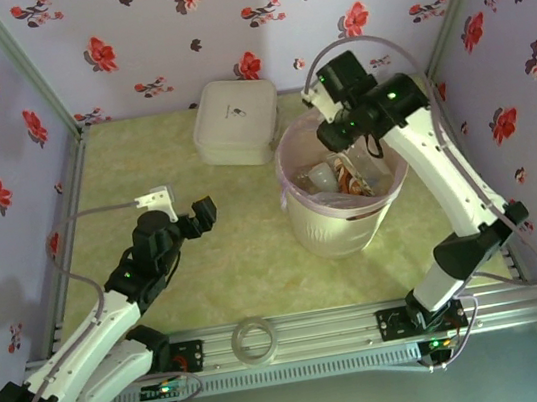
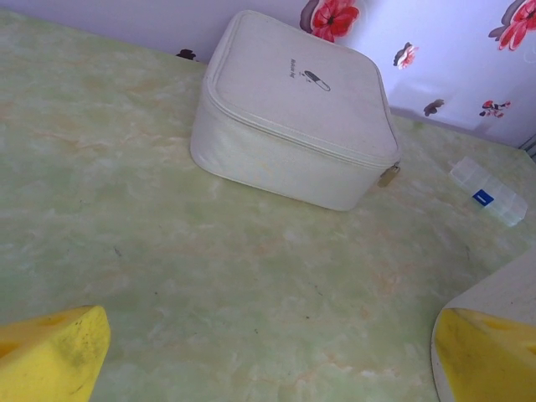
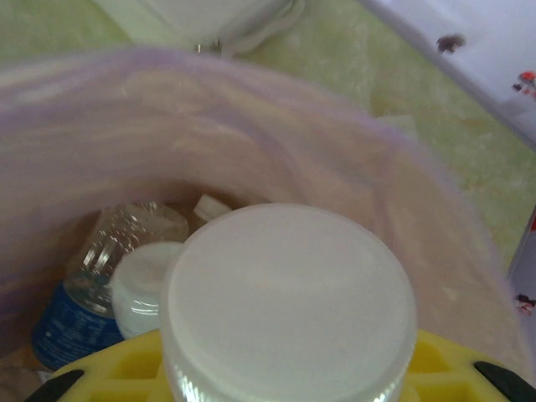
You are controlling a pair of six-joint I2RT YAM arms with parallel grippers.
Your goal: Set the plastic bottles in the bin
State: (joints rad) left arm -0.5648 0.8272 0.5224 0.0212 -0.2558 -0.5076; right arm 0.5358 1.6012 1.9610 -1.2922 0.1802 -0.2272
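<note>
Checking the carried bottle (image 3: 289,301) first: position and grip? (inspector)

White cap toward the wrist camera. The right jaws are closed on it at the cap end, and the cap hides its body. In the overhead view it hangs over the mouth of the bin (image 1: 340,236), toward the far side and close to the rim. (operator)

Contents of the bin? (inspector)

Several bottles (image 3: 88,293) lie inside: one clear with a blue label, another white-capped. The pink liner (image 3: 251,126) drapes slackly round the rim. (operator)

Hazards from here? (inspector)

In my judgement, three. A release this near the far rim could let the bottle strike the edge or catch the loose liner. It could then tumble out toward the white box (image 1: 234,120) just behind. The bottles already inside could make it bounce rather than settle. The bin looks light, so an arm brushing the rim while pulling away might shift or tip it. (operator)

Other arm? (inspector)

The left jaws stand wide open and empty over the bare surface (image 1: 238,266). They are well apart from the bin and face the box. A tape ring (image 1: 254,340) lies at the near edge and a small clear case (image 2: 490,193) sits to the right of the box; only the case lies near the bin. (operator)
</note>
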